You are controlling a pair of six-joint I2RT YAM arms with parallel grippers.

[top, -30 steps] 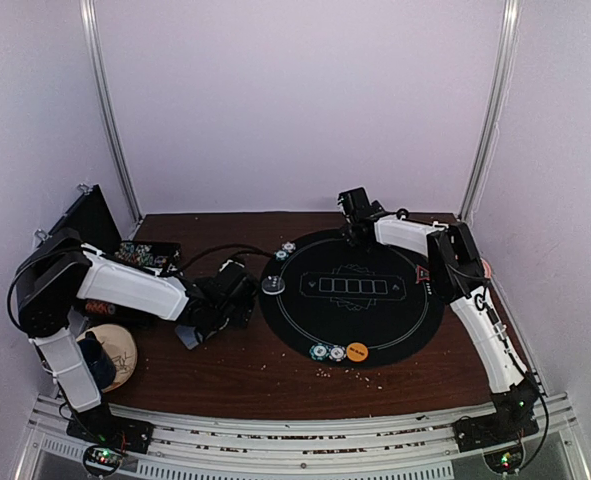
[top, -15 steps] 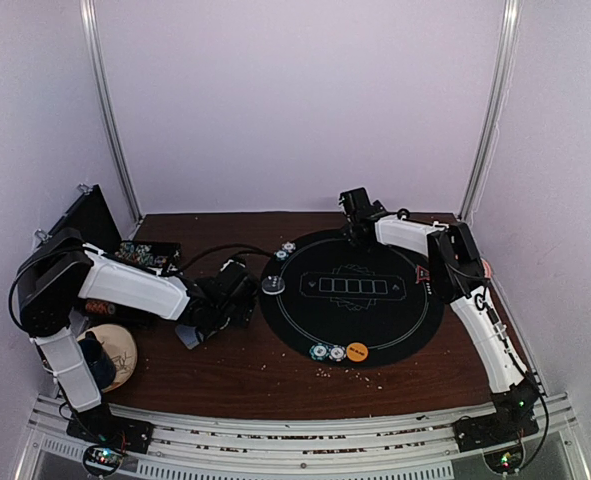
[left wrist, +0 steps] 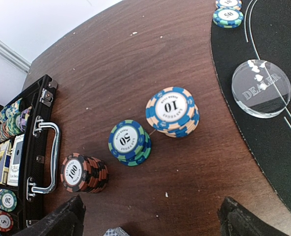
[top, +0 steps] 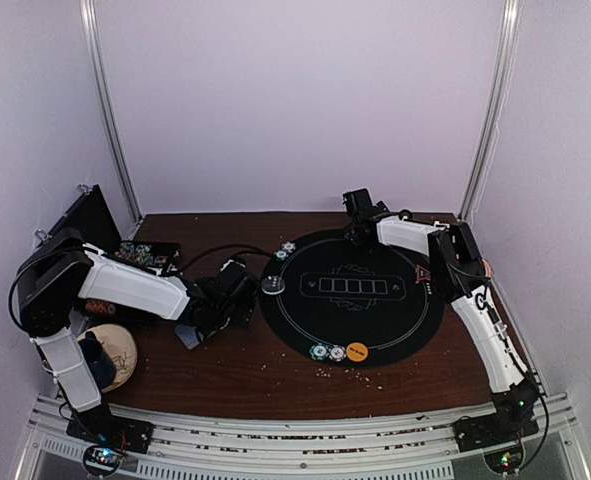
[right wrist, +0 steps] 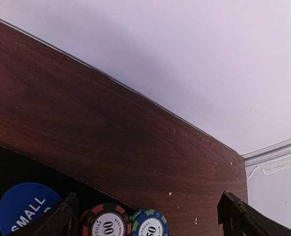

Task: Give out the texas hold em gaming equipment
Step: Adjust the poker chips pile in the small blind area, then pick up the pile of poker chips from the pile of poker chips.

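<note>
My left gripper [top: 233,292] [left wrist: 152,223] hangs open over bare wood left of the black mat [top: 415,320]. Ahead of it stand three poker chip stacks: red-black 100s [left wrist: 81,172], blue-green 50s [left wrist: 129,141] and orange-blue 10s [left wrist: 172,110]. A card corner [left wrist: 115,232] shows between its fingers. The clear dealer button [left wrist: 261,87] lies on the mat's left edge. My right gripper [top: 355,207] [right wrist: 147,221] is open at the mat's far edge, above a 100 chip [right wrist: 106,223], a 50 chip [right wrist: 149,224] and the blue disc [right wrist: 24,206]. An orange disc [top: 357,351] and the red triangle marker [top: 422,275] lie on the mat.
An open black chip case [left wrist: 42,147] with more chips and card decks stands at the far left. A round wooden plate [top: 120,350] lies at the front left. The back wall [right wrist: 184,59] rises just behind the right gripper. Crumbs dot the wood.
The right gripper has edged slightly to the right along the mat's far edge. The left arm has not moved.
</note>
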